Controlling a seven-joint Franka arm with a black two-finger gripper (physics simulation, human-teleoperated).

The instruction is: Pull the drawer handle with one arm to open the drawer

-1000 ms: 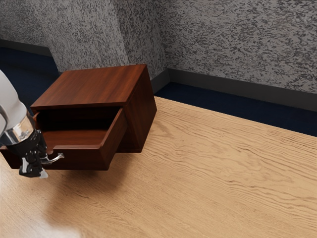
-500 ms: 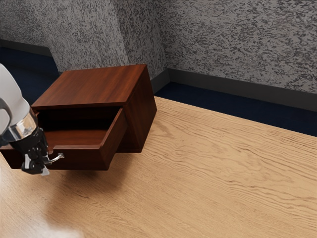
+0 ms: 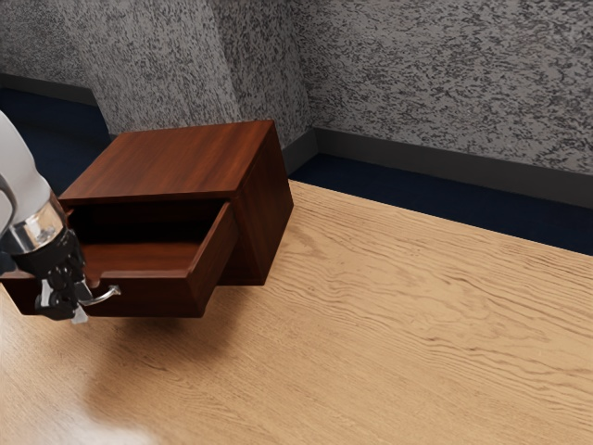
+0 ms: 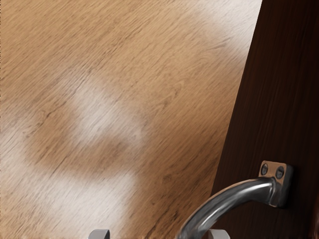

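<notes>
A dark wooden cabinet (image 3: 176,162) stands on the table, its drawer (image 3: 153,273) pulled well out toward the exterior view's left. The curved metal handle (image 3: 102,296) sticks out from the drawer front. My black gripper (image 3: 65,309) hangs right at the handle's outer end, fingers pointing down. In the wrist view the handle (image 4: 229,196) arcs from its bracket on the dark drawer front (image 4: 281,89) down between my two fingertips (image 4: 99,233). The fingertips stand wide apart, with the bar close to one of them, so the gripper is open.
The light wooden table (image 3: 398,324) stretches away to the exterior view's right and front. Speckled grey walls and a dark blue floor lie behind the cabinet. In the wrist view, bare tabletop (image 4: 99,99) lies beside the drawer front.
My hand has risen a little and shifted slightly toward the exterior view's left beside the handle. The drawer has stayed at the same opening.
</notes>
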